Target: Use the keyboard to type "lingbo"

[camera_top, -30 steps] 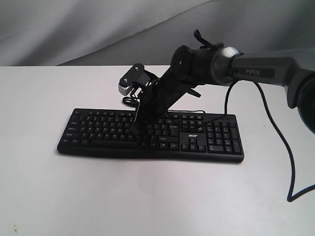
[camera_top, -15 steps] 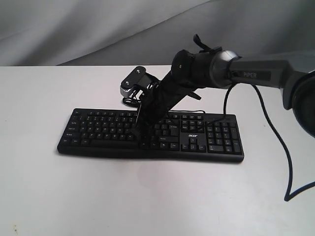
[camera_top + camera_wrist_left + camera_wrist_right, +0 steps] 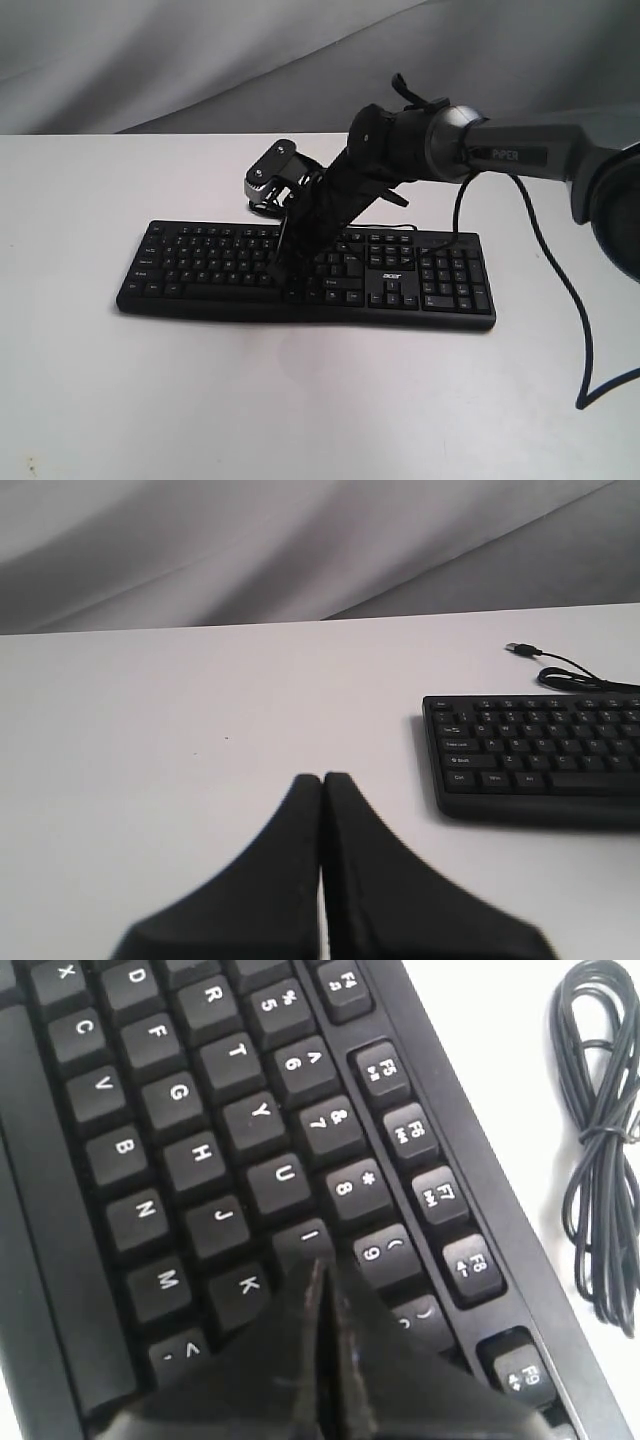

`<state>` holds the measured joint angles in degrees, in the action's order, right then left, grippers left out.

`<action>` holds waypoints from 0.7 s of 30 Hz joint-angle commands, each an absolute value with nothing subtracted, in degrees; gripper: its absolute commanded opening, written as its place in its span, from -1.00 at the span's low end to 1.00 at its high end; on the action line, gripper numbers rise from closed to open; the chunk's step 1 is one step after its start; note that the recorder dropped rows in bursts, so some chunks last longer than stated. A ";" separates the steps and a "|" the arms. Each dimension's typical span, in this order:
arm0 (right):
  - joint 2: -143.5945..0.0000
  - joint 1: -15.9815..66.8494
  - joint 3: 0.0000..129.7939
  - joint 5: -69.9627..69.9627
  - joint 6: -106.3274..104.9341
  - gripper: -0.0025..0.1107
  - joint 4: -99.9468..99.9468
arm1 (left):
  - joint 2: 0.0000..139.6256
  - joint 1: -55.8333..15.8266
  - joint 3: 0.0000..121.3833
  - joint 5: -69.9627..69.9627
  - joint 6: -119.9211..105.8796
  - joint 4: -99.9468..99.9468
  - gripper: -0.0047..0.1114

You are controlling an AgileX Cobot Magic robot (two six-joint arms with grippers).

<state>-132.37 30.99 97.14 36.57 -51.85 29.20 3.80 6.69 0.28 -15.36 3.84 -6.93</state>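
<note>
The black keyboard (image 3: pixel 200 262) lies across the middle of the white table. My right gripper (image 3: pixel 279 272) reaches in from the right and slants down onto the middle of the letter block. In the right wrist view the right gripper (image 3: pixel 320 1265) is shut, and its tip sits at the edge of the I key (image 3: pixel 305 1240), between K and 9, over the keyboard (image 3: pixel 170 1100). I cannot tell if it presses the key. My left gripper (image 3: pixel 322 778) is shut and empty above bare table, off the Ctrl-key end of the keyboard (image 3: pixel 530 760). It is out of the exterior view.
The keyboard's thin black cable (image 3: pixel 600 1160) lies coiled on the table behind the function keys, and its USB plug (image 3: pixel 517 648) lies loose. A grey cloth backdrop (image 3: pixel 150 60) hangs behind the table. The right arm's own black cable (image 3: pixel 580 320) droops at the right.
My right arm has dipped slightly and the gripper tip has come down a little closer to the keys. The keyboard has not moved.
</note>
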 commanded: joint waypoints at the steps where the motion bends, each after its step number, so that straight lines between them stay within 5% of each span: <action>1: -132.98 30.61 97.01 36.98 -52.26 -0.96 29.58 | 4.19 6.76 0.00 -15.02 3.96 -6.71 -0.91; 10: -131.37 30.25 97.01 37.98 -52.26 -0.96 29.50 | 4.19 6.76 0.00 -15.02 3.96 -6.71 -0.91; 21: -110.83 30.45 97.01 42.45 -46.13 -0.96 22.70 | 4.19 6.76 0.00 -15.02 3.96 -6.71 -0.91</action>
